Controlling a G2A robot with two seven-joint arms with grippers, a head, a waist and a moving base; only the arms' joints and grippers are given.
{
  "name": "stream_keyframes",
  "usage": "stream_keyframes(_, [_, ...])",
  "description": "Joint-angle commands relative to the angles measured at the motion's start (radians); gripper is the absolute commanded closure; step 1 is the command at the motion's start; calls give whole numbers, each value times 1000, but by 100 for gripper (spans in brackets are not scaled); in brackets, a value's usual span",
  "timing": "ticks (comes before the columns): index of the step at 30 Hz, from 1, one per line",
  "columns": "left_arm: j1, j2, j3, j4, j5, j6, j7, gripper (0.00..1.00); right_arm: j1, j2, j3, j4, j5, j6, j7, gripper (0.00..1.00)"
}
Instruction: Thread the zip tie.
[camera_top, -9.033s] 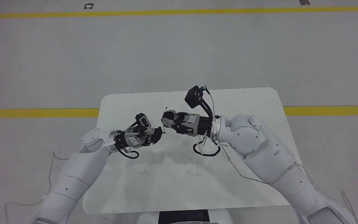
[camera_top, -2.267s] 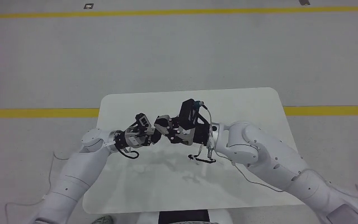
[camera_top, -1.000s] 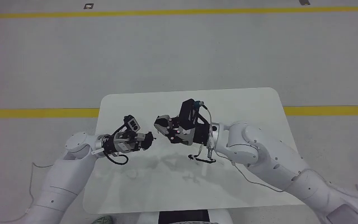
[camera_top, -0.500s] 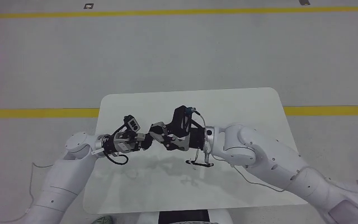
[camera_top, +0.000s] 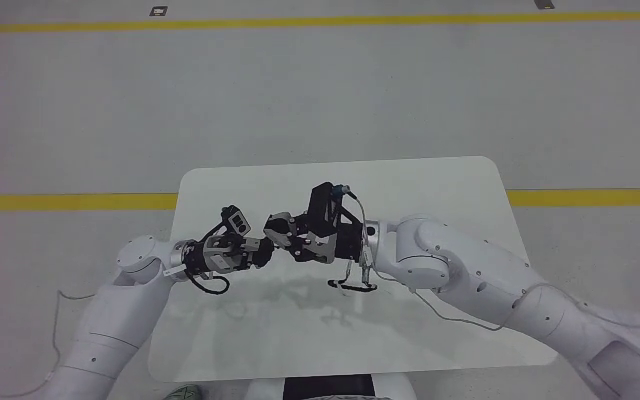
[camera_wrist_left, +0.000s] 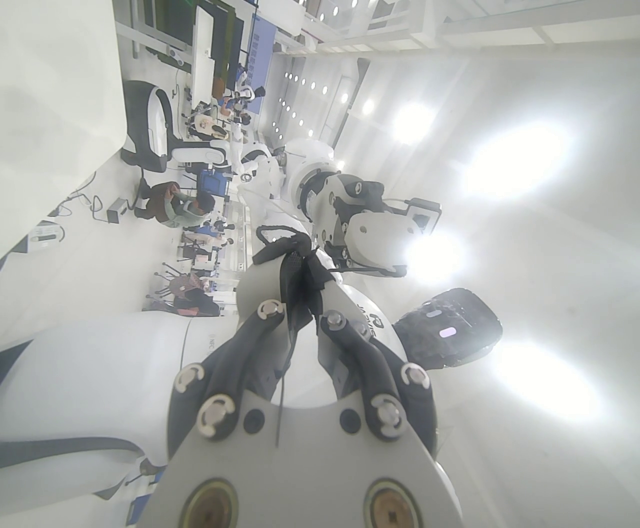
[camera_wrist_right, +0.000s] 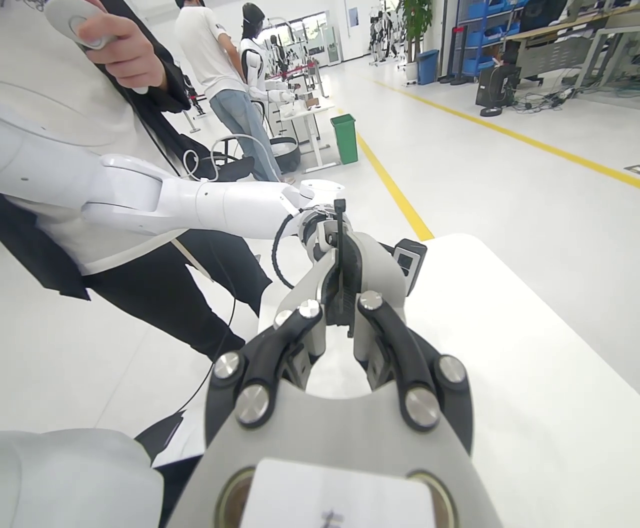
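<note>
the right arm has slid further toward the left one, so the right pincer now meets the left pincer above the white rounded surface; earlier a clear gap lay between them. the left arm has kept its place meanwhile. the right pincer is pressed together on a thin black plastic zip tie, which runs along between its fingers with the square head poking out past the tips. the left pincer is likewise pinched on the zip tie: its wrist view shows the narrow strap running down between the closed fingers. in the top view the tie is too thin to make out, and where the pincers meet one hides the other. whether the strap has entered the head cannot be told. the right wrist view shows the left pincer just behind the head.
</note>
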Motion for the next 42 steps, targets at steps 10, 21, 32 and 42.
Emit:
stream_keyframes(10, [0, 0, 0, 0, 0, 0, 0, 100, -19, -2, 12, -2, -21, 4, 6, 100])
stream_keyframes(21, [0, 0, 0, 0, 0, 0, 0, 100, -74, -5, 65, -5, -68, 0, 35, 100])
stream_keyframes(32, [0, 0, 0, 0, 0, 0, 0, 100, -103, -10, 93, -8, -74, 0, 55, 100])
stream_keyframes(42, [0, 0, 0, 0, 0, 0, 0, 100, -113, -11, 103, -22, -73, 0, 77, 100])
